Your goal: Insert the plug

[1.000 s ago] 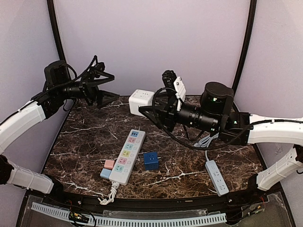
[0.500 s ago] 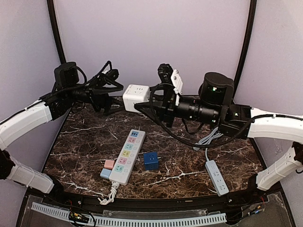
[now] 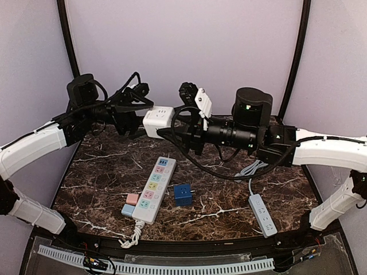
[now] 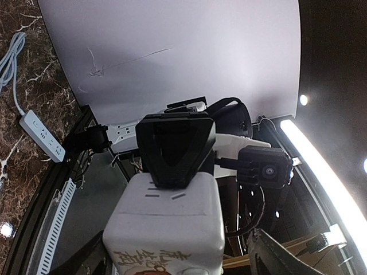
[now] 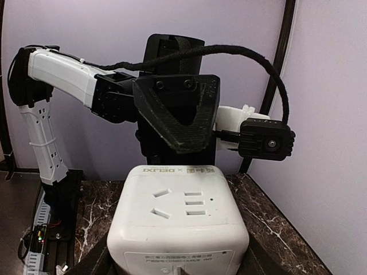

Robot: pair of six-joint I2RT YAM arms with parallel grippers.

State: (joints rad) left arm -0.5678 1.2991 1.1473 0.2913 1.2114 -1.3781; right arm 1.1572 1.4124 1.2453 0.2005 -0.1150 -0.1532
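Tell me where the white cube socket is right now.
In the top view the white plastic cube socket hangs in mid-air left of centre, between the left hand and the right hand, above the far side of the dark marble table.

power strip (image 3: 153, 188) on table (image 3: 97, 172), cube socket (image 3: 157, 119) aloft

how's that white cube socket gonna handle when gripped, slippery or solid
Probably rigid: the white cube socket shows a hard moulded shell. Its smooth faces may slip or twist in a narrow pinch. Flat sides suggest sliding, not rolling.
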